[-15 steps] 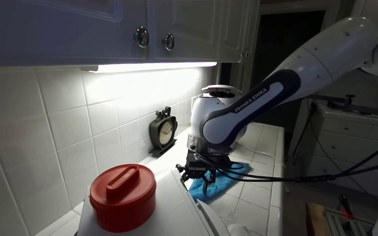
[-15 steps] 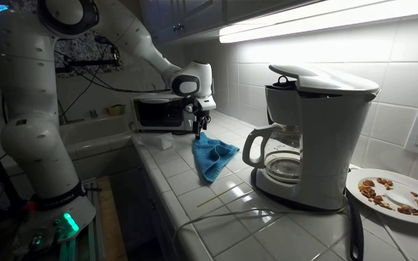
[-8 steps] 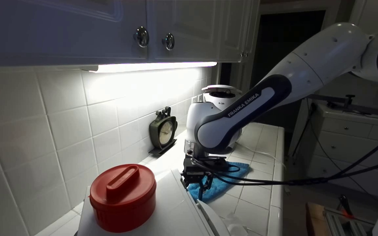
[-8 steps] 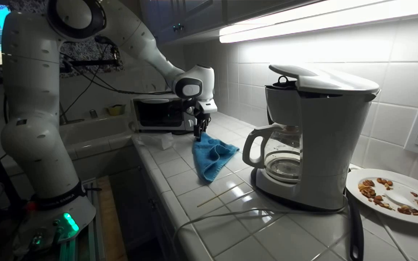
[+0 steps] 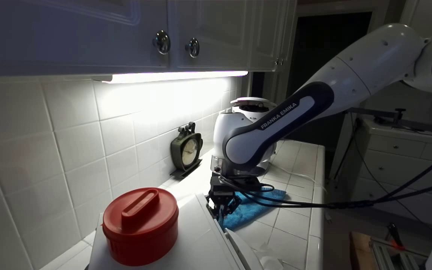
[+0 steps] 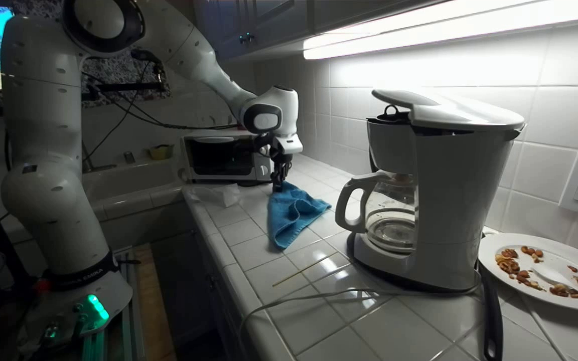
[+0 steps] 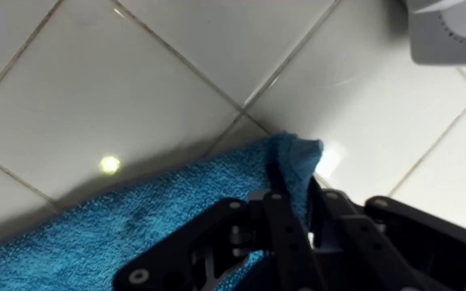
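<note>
My black two-fingered gripper (image 7: 299, 192): clamped on one tip of the blue terry-cloth towel (image 7: 136, 226) | towel: lower left of wrist view, on the white tiled counter (image 7: 95, 89) | I see the white boxy toaster oven (image 7: 439, 48) upper right

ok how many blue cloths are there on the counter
1: the blue cloth lies on the tiled counter between the toaster oven and the coffee maker, a corner pinched between the fingers. Another could be hidden behind the coffee maker.
</note>
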{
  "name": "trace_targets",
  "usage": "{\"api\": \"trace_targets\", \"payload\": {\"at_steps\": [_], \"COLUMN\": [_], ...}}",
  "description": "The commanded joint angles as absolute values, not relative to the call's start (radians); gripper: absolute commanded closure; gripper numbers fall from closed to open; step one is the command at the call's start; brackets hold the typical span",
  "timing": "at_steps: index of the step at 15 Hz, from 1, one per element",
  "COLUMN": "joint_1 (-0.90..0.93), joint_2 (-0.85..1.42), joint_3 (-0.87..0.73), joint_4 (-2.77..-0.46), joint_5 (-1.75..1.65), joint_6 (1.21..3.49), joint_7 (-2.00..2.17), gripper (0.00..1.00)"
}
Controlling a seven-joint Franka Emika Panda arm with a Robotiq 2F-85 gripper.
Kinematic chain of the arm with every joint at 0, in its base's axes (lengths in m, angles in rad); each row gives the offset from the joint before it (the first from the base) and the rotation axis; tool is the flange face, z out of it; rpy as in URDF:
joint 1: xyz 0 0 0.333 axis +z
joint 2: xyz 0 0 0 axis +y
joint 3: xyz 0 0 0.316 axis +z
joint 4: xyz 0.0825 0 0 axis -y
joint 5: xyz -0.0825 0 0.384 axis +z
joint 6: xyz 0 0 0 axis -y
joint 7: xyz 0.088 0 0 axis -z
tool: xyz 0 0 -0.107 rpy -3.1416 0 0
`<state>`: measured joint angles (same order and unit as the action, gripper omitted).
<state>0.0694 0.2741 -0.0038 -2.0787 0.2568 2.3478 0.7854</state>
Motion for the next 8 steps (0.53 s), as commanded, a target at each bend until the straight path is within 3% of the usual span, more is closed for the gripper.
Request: {"api": "trace_targets", "payload": {"at_steps": [1, 8], "joint_1": [0.069, 0.046], "joint_2": [0.196, 0.055], "joint_3": [-0.020, -0.034], "joint_4": [-2.135, -2.247], "joint_5": [0.222, 0.189], "joint_6": [2.371, 2.425], "joint_7": [0.772, 0.718], "gripper": [1.00, 0.96]}}
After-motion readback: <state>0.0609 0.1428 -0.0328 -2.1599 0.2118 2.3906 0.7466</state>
